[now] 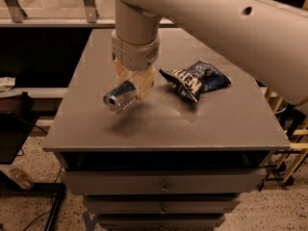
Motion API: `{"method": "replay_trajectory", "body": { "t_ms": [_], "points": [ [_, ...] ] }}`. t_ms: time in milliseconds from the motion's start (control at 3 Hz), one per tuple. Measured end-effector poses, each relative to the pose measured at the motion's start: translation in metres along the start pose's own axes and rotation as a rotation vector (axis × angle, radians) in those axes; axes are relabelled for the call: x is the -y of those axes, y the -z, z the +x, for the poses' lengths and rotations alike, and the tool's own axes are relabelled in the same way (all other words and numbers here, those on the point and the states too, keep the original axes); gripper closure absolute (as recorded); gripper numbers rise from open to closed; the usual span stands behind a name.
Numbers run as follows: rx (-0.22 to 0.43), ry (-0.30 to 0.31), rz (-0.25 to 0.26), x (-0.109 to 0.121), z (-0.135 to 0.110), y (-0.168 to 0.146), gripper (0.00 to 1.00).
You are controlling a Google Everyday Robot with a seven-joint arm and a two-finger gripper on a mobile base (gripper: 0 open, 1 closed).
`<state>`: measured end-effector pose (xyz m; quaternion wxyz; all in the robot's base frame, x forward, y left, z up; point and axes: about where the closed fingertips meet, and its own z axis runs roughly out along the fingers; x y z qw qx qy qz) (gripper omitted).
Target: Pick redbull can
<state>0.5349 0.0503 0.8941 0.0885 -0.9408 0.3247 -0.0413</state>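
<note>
The redbull can (121, 96), slim and silver with blue panels, lies on its side in the air, its end facing the front left. My gripper (134, 83) is shut on the can and holds it above the grey table top (159, 124), over the left middle. A shadow lies on the table under the can. The pale fingers (144, 83) clasp the can's far half. The big white arm comes in from the upper right.
A dark blue snack bag (195, 79) with white lettering lies on the table right of the gripper. The table is a grey drawer cabinet (163, 184). A yellow frame (293, 148) stands at the right. Dark shelving is at the left.
</note>
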Motion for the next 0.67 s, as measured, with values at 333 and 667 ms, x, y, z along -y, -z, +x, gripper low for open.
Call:
{"method": "replay_trajectory", "body": {
  "t_ms": [333, 667],
  "points": [
    [0.018, 0.009, 0.009, 0.0005, 0.0005, 0.0051, 1.0],
    [0.033, 0.017, 0.011, 0.001, -0.0006, 0.0059, 1.0]
  ]
}}
